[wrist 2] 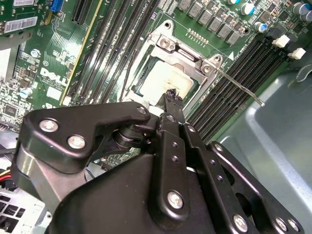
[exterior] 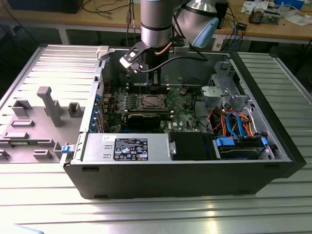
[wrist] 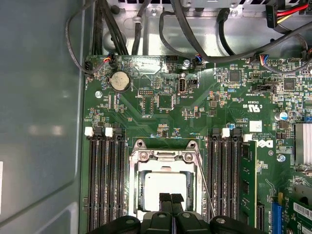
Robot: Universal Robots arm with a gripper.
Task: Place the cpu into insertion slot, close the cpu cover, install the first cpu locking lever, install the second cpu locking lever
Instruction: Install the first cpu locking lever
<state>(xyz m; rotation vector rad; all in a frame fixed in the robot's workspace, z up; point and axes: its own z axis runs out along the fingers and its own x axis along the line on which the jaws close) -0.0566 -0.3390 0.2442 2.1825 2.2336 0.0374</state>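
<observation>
- The gripper (wrist: 170,200) has its black fingertips pressed together, with nothing seen between them.
- The cpu (wrist: 165,184) lies just under the tips, silver top up, in the insertion slot (wrist: 132,181).
- The cpu cover (wrist: 163,165) lies flat, framing the chip.
- A thin locking lever (wrist 2: 239,86) juts out beside the fingers.

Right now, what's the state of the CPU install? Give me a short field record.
cpu: seated in the insertion slot, silver top showing
cpu cover: down over the cpu, framing it
locking lever: one thin rod angled out from the slot, unlatched
tool: shut, holding nothing, tips over the cpu's edge
</observation>
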